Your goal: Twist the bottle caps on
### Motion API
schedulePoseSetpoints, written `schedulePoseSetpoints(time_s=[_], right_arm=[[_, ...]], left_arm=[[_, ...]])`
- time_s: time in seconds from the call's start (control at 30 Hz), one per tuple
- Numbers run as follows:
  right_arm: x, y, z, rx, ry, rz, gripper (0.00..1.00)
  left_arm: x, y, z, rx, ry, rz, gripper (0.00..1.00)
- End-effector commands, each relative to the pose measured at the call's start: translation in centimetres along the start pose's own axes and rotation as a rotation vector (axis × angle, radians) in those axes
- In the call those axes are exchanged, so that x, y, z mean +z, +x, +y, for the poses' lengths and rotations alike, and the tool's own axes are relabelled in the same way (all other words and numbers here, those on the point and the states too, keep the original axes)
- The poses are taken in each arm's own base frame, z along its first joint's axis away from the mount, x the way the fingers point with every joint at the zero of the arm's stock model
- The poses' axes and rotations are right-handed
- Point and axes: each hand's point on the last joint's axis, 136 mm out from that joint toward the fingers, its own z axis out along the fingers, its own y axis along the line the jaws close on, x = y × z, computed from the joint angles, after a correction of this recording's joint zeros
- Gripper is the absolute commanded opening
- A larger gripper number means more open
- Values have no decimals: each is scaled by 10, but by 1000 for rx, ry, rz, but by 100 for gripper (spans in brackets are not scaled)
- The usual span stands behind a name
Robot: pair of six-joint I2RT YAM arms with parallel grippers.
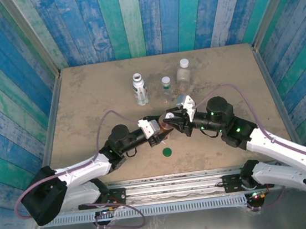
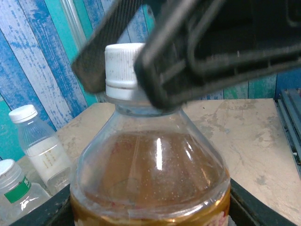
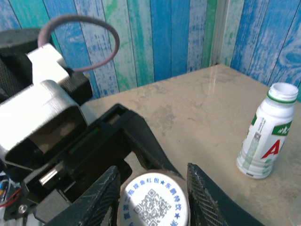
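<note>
The bottle with amber-orange liquid [image 2: 150,174] stands upright in my left gripper [image 1: 156,131], which is shut on its body. A white cap [image 2: 123,66] sits on its neck; from above it shows rows of blue lettering. My right gripper [image 3: 153,181] is closing on this cap, one finger at each side. A dark green cap [image 1: 167,152] lies loose on the table in front of both grippers. The white-labelled bottle [image 3: 267,139] stands with its neck uncovered.
Three bottles stand in a row at the back: the white-labelled one [image 1: 140,89], a small clear one with a green label [image 1: 166,85] and a larger clear one [image 1: 183,72], the last two capped. Blue plank walls surround the tan table [image 1: 84,100].
</note>
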Motion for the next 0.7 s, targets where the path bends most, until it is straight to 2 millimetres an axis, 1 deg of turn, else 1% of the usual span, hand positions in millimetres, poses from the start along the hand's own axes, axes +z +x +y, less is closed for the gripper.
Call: schedulePoseSetpoints(time_s=[0.0, 0.1, 0.13, 0.17, 0.2, 0.23, 0.27, 0.33, 0.37, 0.4, 0.5, 0.57, 0.67], right_arm=[[1, -4, 3, -18, -17, 11, 35], [0, -5, 1, -15, -3, 11, 28], [-1, -6, -2, -16, 14, 8, 24], [-2, -7, -7, -9, 46, 3, 20], [-4, -8, -14, 3, 86, 2, 15], [-6, -8, -23, 16, 141, 4, 12], [-8, -8, -32, 26, 196, 7, 11], [-14, -5, -53, 41, 313, 25, 9], [-18, -1, -65, 51, 373, 39, 7], [-22, 1, -76, 52, 425, 49, 7], [-31, 10, -108, 48, 537, 80, 6], [-39, 17, -133, 72, 600, 97, 7], [-51, 26, -175, 112, 704, 109, 6]], left_arm=[[4, -11, 3, 10, 1, -30, 47], [4, -10, 3, 11, -2, -27, 49], [4, -10, 3, 12, -3, -25, 51], [4, -10, 4, 13, -8, -25, 55], [4, -8, 5, 14, -13, -19, 63], [4, -8, 6, 15, -21, -18, 72], [3, -5, 7, 14, -32, -11, 82], [0, -1, 12, 7, -68, -9, 98], [-2, 3, 16, -5, -105, -6, 97], [-5, 5, 22, -22, -141, -5, 94], [-17, 16, 36, -72, -235, -9, 94], [-27, 21, 47, -122, -281, -23, 94], [-41, 29, 60, -160, -343, -30, 94]])
